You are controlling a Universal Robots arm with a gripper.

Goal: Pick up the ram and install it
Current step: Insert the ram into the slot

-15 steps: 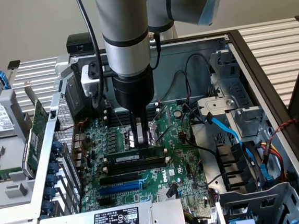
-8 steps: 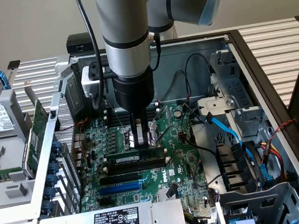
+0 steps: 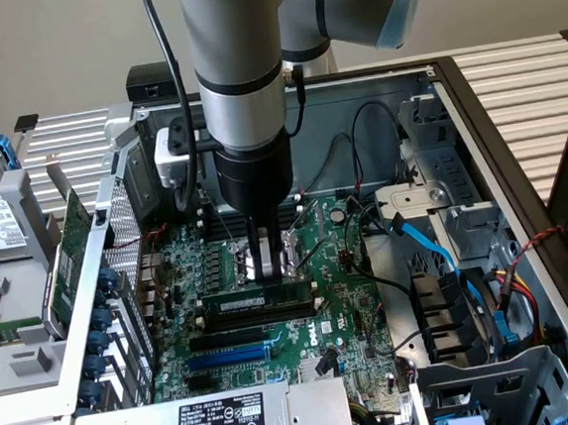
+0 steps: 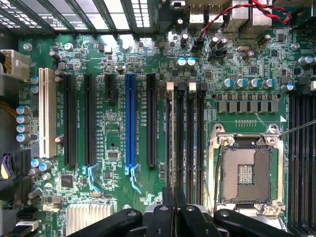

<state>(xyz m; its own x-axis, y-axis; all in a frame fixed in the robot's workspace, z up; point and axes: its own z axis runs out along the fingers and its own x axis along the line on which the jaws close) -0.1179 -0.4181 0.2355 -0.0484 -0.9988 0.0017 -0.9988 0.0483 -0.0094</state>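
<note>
The ram [image 3: 257,302], standing in a slot, is light, stiff and fragile, best gripped by its long edges. The fingers [image 3: 256,247] are pinched together, seemingly empty, just above it.

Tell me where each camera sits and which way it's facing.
Exterior view: off the arm, above the open computer case, looking down on the motherboard; shows the arm and gripper.
Wrist view: on the wrist, facing the motherboard head-on; shows the shut fingers.
Shared: the motherboard's blue slot and CPU socket.
</note>
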